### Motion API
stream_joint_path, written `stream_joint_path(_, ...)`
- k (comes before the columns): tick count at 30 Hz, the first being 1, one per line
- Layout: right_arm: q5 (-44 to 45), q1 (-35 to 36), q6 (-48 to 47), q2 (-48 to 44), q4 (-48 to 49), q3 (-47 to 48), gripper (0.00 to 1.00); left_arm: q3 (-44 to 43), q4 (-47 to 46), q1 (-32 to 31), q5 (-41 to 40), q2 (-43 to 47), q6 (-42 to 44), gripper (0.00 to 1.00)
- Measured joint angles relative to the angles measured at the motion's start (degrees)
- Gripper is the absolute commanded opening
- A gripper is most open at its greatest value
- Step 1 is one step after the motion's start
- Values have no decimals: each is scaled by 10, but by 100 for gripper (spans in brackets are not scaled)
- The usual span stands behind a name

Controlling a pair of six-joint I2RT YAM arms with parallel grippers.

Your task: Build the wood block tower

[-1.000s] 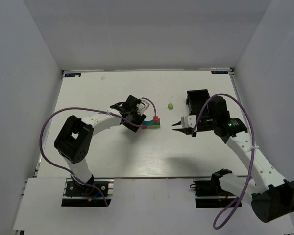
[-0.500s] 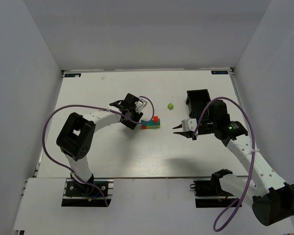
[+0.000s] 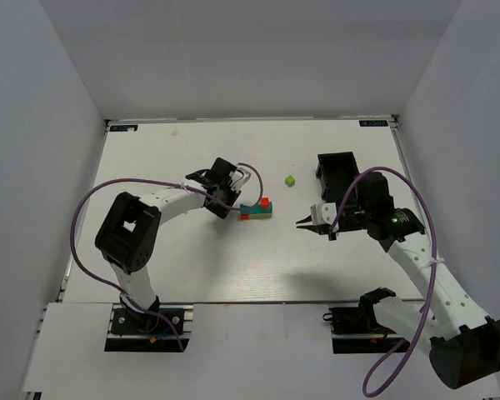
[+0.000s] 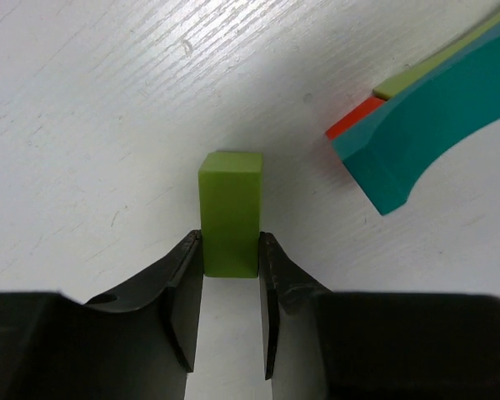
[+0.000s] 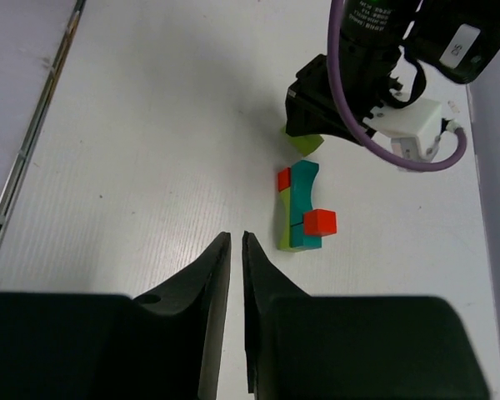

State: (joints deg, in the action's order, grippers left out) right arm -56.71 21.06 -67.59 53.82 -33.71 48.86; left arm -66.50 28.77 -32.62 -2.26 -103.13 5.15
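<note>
The wood block tower [image 3: 257,209] lies low on the white table: a teal arch [image 5: 303,200] with a lime strip, a red end and a red cube [image 5: 320,222] on top. Its teal end [image 4: 425,117] shows at the upper right of the left wrist view. My left gripper [image 4: 231,250] is shut on a lime green block [image 4: 231,208] standing on the table just left of the tower; both fingers touch its sides. My right gripper [image 5: 237,242] hovers right of the tower [image 3: 301,222], fingers almost together with nothing between them.
A second small lime green block [image 3: 290,180] lies alone on the table behind the tower. A black rectangular bin [image 3: 337,169] stands at the back right, close behind my right arm. White walls enclose the table on three sides.
My left gripper's jaws have closed in on the lime green block beside the tower. My right gripper has narrowed its jaws and shifted slightly.
</note>
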Motion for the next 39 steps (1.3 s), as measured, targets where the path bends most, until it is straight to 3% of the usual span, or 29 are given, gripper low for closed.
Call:
stream_joint_path(4, 2, 0, 14, -5, -12, 2, 15, -2, 12, 0, -18, 29, -1, 0)
stream_joint_path(8, 7, 0, 34, -8, -16, 5, 0, -27, 24, -1, -40, 79, -2, 0)
stream_joint_path(14, 49, 1, 133, 4, 34, 5, 0, -123, 38, -5, -24, 109, 1, 0)
stream_joint_path(19, 96, 2, 198, 58, 57, 14, 0, -175, 51, -7, 47, 104, 30, 0)
stream_joint_path(27, 159, 2, 246, 82, 90, 19, 0, -184, 61, -7, 208, 100, 138, 0)
stream_joint_path(32, 193, 2, 254, 82, 105, 19, 10, -265, 114, -9, 280, 32, 205, 0)
stream_joint_path(37, 210, 2, 253, 82, 110, 18, 57, -334, 164, -15, 306, -40, 243, 0)
stream_joint_path(39, 217, 2, 250, 82, 111, 18, 63, -349, 182, -20, 305, -60, 251, 0)
